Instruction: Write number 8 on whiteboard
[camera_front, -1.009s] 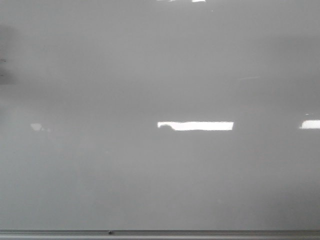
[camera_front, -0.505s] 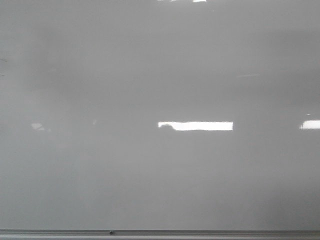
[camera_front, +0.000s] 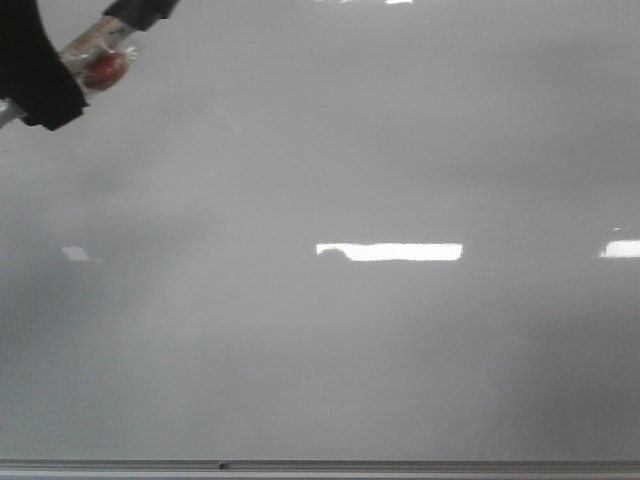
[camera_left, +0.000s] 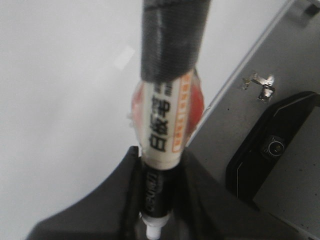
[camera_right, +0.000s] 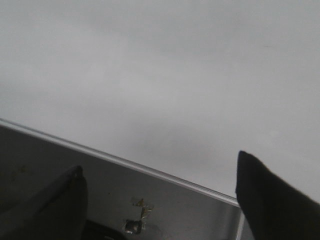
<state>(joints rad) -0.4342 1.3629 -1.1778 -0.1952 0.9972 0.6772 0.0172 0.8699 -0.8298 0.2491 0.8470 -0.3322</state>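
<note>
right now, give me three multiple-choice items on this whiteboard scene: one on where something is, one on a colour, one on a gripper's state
1. In the front view, where does the marker appear?
A. top left corner
B. bottom right corner
C. dead centre

2. What colour is the tape wrapped round the marker's upper barrel?
A. yellow
B. black
C. green

3. What is the state of the right gripper?
A. shut on the marker
B. shut on a cloth
C. open, holding nothing

Answers:
1. A: the marker shows at the top left of the whiteboard, held by the left gripper.
2. B: the black tape covers the barrel above the printed label.
3. C: the right gripper has its fingers spread wide with only board and rim between them.
</note>
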